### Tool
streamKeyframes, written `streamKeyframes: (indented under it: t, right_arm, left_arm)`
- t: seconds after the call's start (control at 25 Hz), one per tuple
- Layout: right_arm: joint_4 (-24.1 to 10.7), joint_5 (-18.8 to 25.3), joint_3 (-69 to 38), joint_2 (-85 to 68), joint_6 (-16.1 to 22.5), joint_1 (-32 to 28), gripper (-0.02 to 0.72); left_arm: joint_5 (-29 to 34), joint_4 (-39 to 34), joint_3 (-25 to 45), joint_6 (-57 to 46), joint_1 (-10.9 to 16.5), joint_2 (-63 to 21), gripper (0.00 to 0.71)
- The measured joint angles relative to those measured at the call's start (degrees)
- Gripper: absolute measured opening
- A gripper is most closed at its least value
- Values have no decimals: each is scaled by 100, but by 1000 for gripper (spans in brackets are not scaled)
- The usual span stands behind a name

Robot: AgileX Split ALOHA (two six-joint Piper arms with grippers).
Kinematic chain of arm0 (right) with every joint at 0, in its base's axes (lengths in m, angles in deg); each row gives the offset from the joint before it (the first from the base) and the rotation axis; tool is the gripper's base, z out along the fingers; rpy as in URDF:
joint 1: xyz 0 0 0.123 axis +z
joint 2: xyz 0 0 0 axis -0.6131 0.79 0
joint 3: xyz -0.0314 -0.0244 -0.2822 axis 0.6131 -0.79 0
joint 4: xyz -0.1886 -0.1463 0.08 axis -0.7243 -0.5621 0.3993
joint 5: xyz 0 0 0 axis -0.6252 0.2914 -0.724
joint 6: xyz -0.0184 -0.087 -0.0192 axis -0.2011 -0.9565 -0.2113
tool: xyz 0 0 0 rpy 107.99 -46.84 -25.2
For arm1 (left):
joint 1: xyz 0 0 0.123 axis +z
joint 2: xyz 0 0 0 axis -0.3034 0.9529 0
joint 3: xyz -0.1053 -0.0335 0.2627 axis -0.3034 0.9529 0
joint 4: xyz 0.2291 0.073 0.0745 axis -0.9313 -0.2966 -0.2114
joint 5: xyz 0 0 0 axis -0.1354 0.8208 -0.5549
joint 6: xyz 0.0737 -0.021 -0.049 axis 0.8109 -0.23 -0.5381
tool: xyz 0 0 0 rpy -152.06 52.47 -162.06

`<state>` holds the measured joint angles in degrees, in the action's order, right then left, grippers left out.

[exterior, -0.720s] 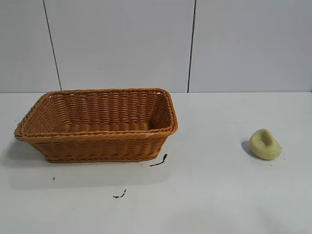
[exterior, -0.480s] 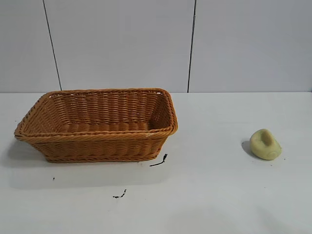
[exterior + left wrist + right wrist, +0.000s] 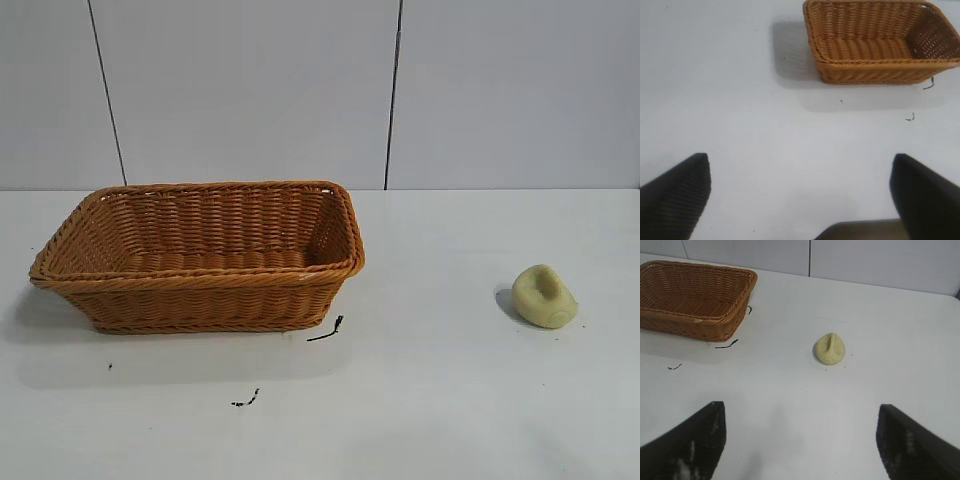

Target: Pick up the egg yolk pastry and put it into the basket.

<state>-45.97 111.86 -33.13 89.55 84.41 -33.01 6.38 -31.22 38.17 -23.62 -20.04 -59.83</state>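
1. Presently, the basket (image 3: 200, 255) stands on the white desk (image 3: 420, 400) toward the left arm's side in the exterior view. Its woven interior holds nothing visible.
2. The egg yolk pastry (image 3: 544, 296) lies on the desk toward the right arm's side, well apart from the basket, with its dent turned upward.
3. Two small dark marks (image 3: 325, 330) lie on the desk near the basket's front corner, one just beside the base and one farther forward.
4. The left tool (image 3: 800, 195) is over bare desk, seen only in its own wrist view. Its two dark fingers (image 3: 675, 197) stand wide apart with nothing between them. The basket (image 3: 880, 42) lies well ahead of it.
5. The right tool (image 3: 800, 440) is likewise spread wide and holds nothing. The egg yolk pastry (image 3: 830, 348) sits ahead of it, apart from both fingers (image 3: 687, 442), with the basket (image 3: 692, 297) farther off to one side.
6. Neither arm shows in the exterior view.
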Motion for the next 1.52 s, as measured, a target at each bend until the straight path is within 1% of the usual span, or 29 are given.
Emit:
streamKeyframes:
  t: [0.88,0.96,1.04,1.12,1.2,1.36,1.52]
  right_arm:
    - [-34,0,0,0,0,0,569]
    - [-68,-5,0,0,5,0,582]
    - [-68,22,56,63,134,0,617]
    - [-68,56,211,374,371,0,642]
    - [-80,141,458,950,512,0,647]
    - [-230,171,1043,2351,512,0,655]
    - [-477,114,1647,3770,282,0,655]
  left_arm:
    - [0,0,0,0,0,0,695]
    - [0,0,0,0,0,0,695]
    - [0,0,0,0,0,0,695]
    - [0,0,0,0,0,0,695]
    - [0,0,0,0,0,0,695]
    - [0,0,0,0,0,0,695]
    - [0,0,0,0,0,0,695]
